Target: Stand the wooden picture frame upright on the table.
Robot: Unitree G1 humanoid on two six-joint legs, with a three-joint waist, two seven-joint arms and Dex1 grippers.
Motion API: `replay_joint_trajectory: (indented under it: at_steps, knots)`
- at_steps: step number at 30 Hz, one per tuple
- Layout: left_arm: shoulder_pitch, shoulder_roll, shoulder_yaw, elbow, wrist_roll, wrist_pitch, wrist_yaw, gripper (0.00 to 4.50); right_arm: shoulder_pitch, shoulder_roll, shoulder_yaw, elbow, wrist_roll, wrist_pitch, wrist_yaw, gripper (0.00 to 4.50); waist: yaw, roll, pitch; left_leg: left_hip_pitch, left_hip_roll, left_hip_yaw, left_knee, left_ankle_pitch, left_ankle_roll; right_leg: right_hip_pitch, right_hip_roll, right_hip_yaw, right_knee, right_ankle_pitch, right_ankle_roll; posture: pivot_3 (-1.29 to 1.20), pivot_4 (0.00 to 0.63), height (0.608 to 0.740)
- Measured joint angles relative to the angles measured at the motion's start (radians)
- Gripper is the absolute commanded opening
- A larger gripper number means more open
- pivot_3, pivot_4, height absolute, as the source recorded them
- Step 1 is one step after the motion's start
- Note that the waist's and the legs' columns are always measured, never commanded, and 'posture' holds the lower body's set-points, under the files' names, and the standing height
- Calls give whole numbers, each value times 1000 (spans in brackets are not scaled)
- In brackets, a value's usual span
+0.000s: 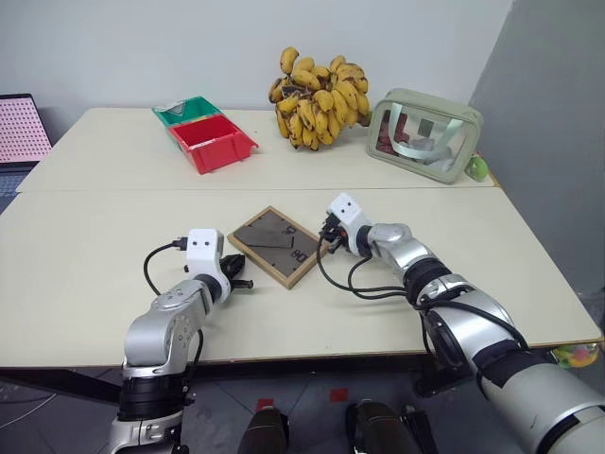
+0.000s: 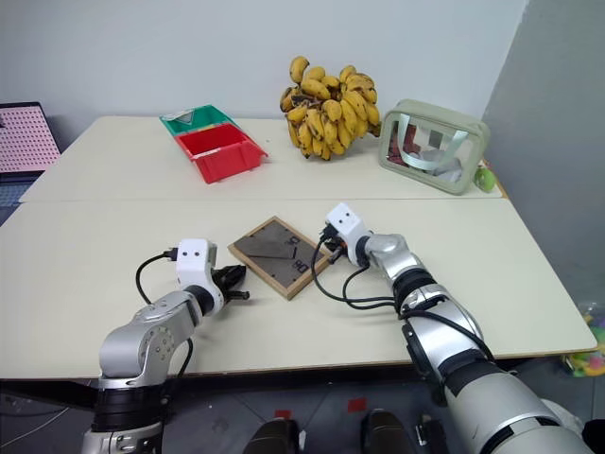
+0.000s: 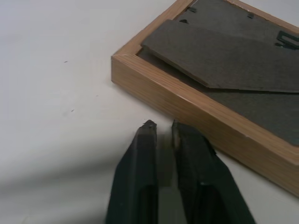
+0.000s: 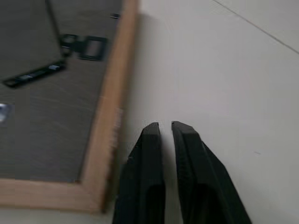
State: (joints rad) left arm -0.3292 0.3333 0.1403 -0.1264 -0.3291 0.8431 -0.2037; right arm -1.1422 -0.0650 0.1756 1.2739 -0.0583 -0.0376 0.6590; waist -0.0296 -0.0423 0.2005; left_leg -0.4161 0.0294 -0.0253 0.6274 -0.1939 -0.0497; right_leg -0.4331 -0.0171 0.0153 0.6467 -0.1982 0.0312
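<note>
The wooden picture frame lies back-up on the table, left gripper and right gripper pinched empty just beside its left and right edges.

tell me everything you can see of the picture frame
The picture frame is a small rectangle with a light wood rim and a dark brown back board. It lies flat, back up, turned diagonally on the near half of the table. Its stand flap lies folded against the back, with small metal clips and black marks nearby. The shut left gripper and right gripper sit close beside opposite edges, neither gripping it.
</note>
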Motion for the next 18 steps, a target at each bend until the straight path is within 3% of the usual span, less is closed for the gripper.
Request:
replay_joint_trajectory:
  at_steps: [7,9,18]
  knots:
    - [-29,111,-152,-46,27,89,-119,26,215,-76,7,-334,19,97,173,0,2,3,-2,2,-2,0,0,0,0,5,-2,0,-3,0,1,0,150,740]
    - [-30,140,-198,-61,40,88,-162,26,371,-131,25,-615,38,212,220,0,7,4,-3,3,-2,-2,0,0,0,6,-2,-1,-3,-2,1,0,150,740]
    - [-29,268,-326,-157,27,151,-371,26,688,-369,89,-1308,102,617,342,0,1,9,-5,11,-2,0,0,-1,0,12,-3,0,-3,-7,-7,0,150,740]
